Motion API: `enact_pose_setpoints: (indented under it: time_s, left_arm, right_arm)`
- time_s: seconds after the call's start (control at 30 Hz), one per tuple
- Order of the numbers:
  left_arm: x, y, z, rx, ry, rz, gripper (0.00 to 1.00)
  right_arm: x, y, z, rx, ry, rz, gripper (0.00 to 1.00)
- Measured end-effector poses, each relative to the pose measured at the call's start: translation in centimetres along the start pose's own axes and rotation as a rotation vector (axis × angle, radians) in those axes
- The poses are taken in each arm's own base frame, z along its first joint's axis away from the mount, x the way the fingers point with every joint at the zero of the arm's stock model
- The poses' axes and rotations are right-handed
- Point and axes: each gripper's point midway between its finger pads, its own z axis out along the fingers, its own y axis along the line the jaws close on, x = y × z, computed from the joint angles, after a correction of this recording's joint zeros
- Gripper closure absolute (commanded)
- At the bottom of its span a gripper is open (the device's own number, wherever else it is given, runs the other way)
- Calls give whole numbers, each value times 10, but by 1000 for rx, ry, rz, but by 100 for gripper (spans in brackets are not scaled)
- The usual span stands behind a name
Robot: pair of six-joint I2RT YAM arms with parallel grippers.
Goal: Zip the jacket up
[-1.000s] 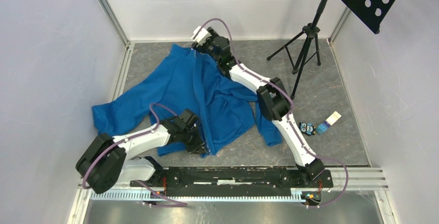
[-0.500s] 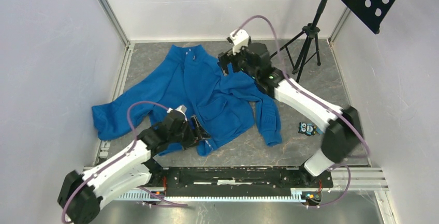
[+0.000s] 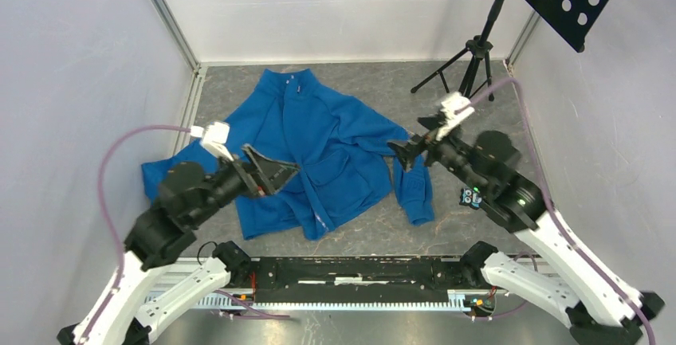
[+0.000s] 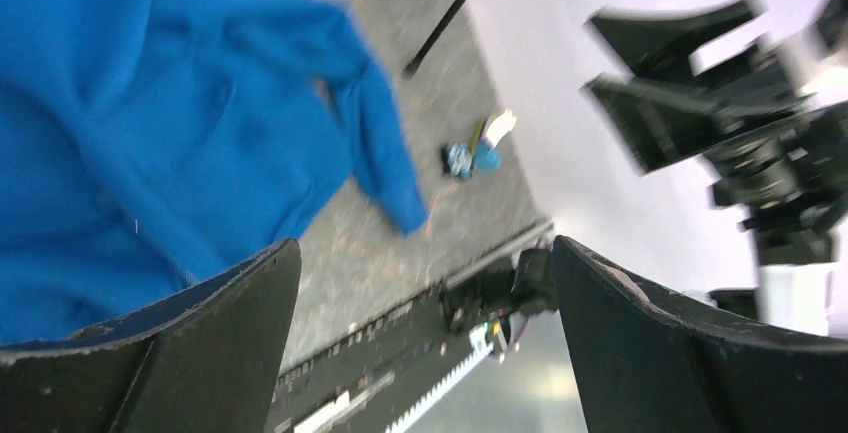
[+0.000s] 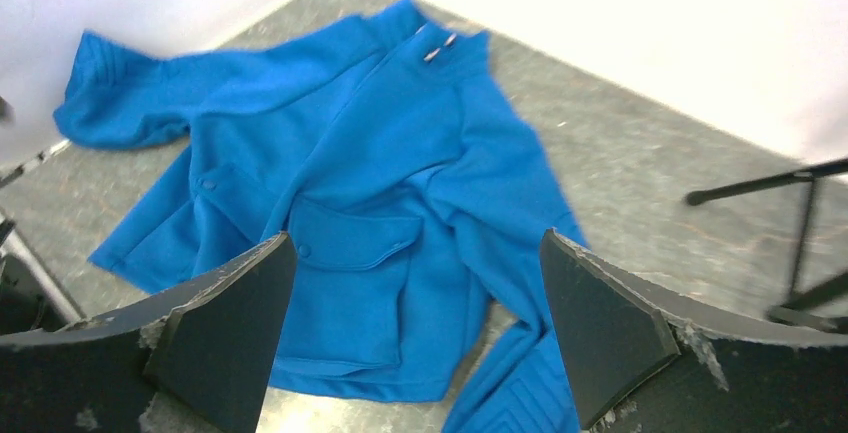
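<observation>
Jacket [image 3: 335, 146] spread front-up on the table [image 3: 510, 122], left of centre; collar toward the far edge, hem toward the near edge, long axis far-to-near, slightly skewed; fleece judged soft, light and limp, prone to bunching; best pinched at the hem beside the zipper; left tool [image 3: 277, 176] and right tool [image 3: 401, 154] hang above, both gaping wide, empty.

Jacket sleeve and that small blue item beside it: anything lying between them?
Nothing. The left wrist view shows only bare grey table between the jacket sleeve and the small blue item.
</observation>
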Motion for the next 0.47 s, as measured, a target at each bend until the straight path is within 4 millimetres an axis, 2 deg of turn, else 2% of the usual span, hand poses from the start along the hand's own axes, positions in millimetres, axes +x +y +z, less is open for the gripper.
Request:
enact_pose_setpoints:
  time_s: [0.13, 0.23, 0.37, 0.47]
  left_arm:
    - [-64, -57, -41, 102, -176, 147, 0]
    - [-98, -83, -73, 148, -294, 228, 0]
    - [-126, -102, -108, 175, -410, 298, 0]
    - [-137, -108, -122, 178, -462, 322, 0]
  right_arm:
    - [-34, -16, -49, 96, -110, -24, 2]
    - [-61, -29, -84, 170, -193, -37, 2]
    - [-92, -41, -120, 250, -292, -45, 2]
    - [-98, -48, -139, 289, -334, -57, 2]
